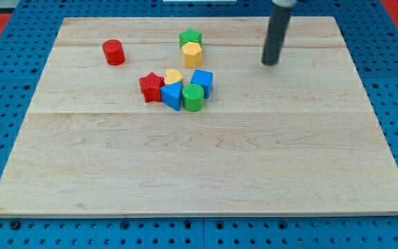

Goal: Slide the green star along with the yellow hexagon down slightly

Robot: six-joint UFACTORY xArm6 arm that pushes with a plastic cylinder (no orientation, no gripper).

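Where blocks cluster, my tip (271,62) rightward, apart.

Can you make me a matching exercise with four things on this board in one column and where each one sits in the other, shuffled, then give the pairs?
Column one:
1. red cylinder
2. green star
3. green cylinder
4. my tip

Column two:
A. touching the top side of the yellow hexagon
B. alone, toward the view's right of every block
C. alone at the view's upper left
D. at the bottom of the middle cluster, beside the blue blocks

Pairs: 1-C, 2-A, 3-D, 4-B
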